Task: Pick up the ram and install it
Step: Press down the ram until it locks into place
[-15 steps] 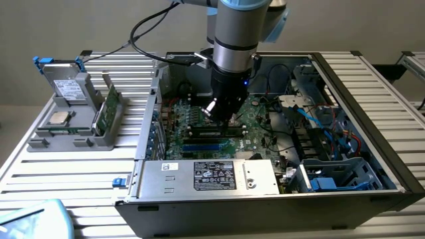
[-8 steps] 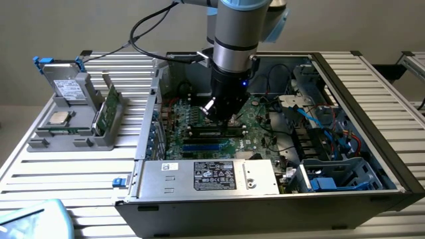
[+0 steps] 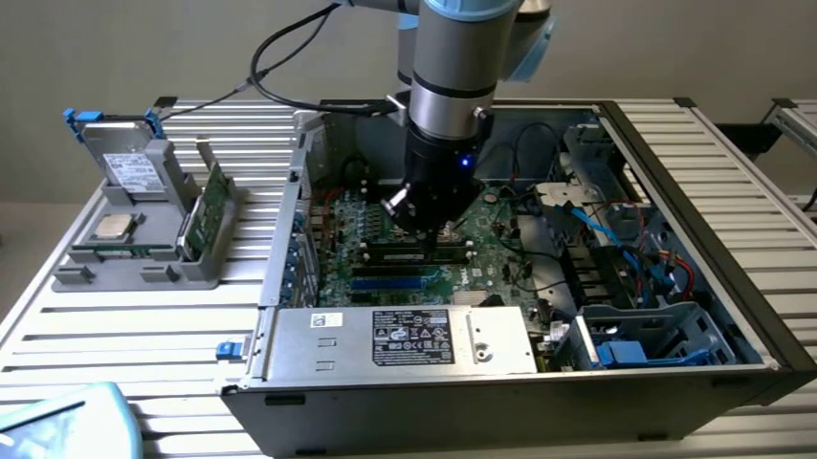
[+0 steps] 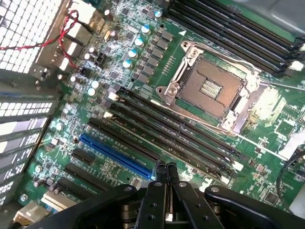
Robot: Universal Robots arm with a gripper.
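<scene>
Green circuit board fills the floor of the open computer case (image 3: 715,191), and the gripper (image 4: 166,171) hangs low over it, its black fingers (image 4: 160,172) pressed tightly together with nothing between them. In the wrist view the fingertips sit just above the end of the black memory slots (image 4: 171,138), beside the blue slot (image 4: 114,155), with the bare processor socket (image 4: 212,88) farther off. Inside the case, the silver power box (image 3: 402,339) lies along the near wall and loose black and blue cables (image 3: 613,225) crowd the side toward the exterior view's right. Outside the case, toward the exterior view's left, a grey holder (image 3: 128,273) carries a thin green board on edge that looks like the ram (image 3: 202,218), though I cannot tell for sure; it is well apart from the fingers. The case wall (image 3: 287,239) stands between them; above the case is open room.
</scene>
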